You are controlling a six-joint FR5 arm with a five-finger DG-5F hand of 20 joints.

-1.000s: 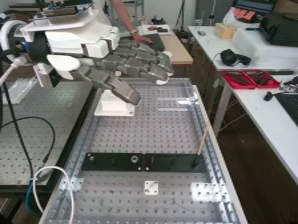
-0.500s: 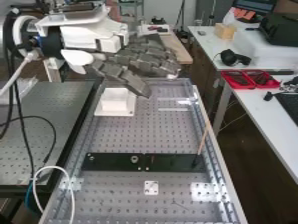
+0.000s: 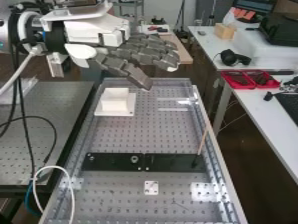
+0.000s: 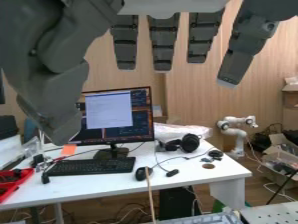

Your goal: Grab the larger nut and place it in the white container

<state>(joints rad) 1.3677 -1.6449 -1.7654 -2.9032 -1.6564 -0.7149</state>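
The hand (image 3: pixel 136 50) is raised over the far end of the bench in the high view, its fingers straight and nothing seen between them. Below its thumb stands the white container (image 3: pixel 116 101) on its white base plate. Low in the same view, the flat black bar (image 3: pixel 112 162) bears the smaller nut (image 3: pixel 91 158) and the larger nut, set apart from each other. From the wrist, the hand (image 4: pixel 163 42) shows extended fingers, with the thumb spread off to one side. The inside of the container is hidden.
A thin wooden stick (image 3: pixel 203 141) leans up from a second black plate (image 3: pixel 174 163) beside the bar. A white cable (image 3: pixel 50 168) loops at the bench's near left. Red trays (image 3: pixel 250 79) lie on the side table, and a monitor (image 4: pixel 116 116) stands on a desk.
The hand has moved right and slightly up in the high view, away from the white container, which its thumb partly covered before. The bar's parts have not moved.
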